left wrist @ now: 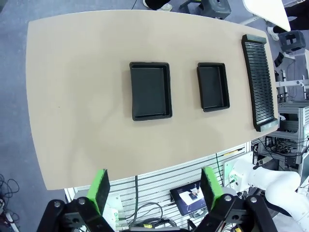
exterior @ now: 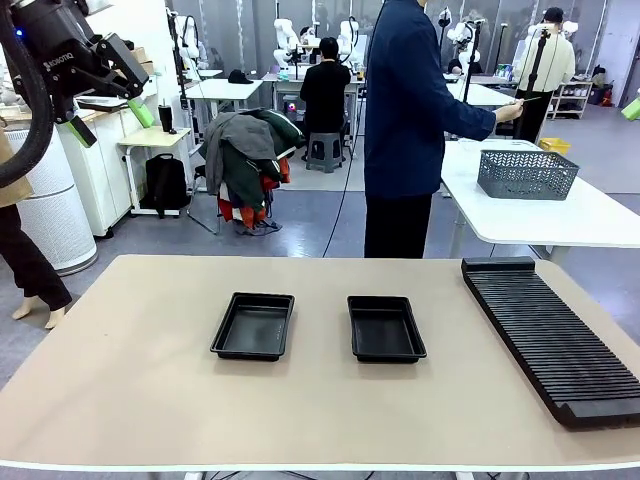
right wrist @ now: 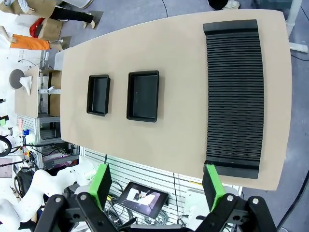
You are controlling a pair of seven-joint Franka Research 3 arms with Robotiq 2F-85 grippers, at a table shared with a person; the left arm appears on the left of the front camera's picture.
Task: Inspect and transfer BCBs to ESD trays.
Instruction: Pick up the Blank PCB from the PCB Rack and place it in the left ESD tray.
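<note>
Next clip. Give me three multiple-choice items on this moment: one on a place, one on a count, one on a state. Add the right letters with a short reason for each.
1. Where does the long ribbed rack lie on the table?
A. at the robot's right end
B. in the middle
C. at the robot's left end

2. How many black trays are on the table?
A. one
B. two
C. four

3. What lies in the trays?
A. a green board in each
B. a board in one only
C. nothing

Answers:
1 A: in the front view the rack runs along the table's right side, apart from the trays.
2 B: two identical trays sit side by side at mid-table.
3 C: both tray floors show bare black in the front view and in both wrist views.
</note>
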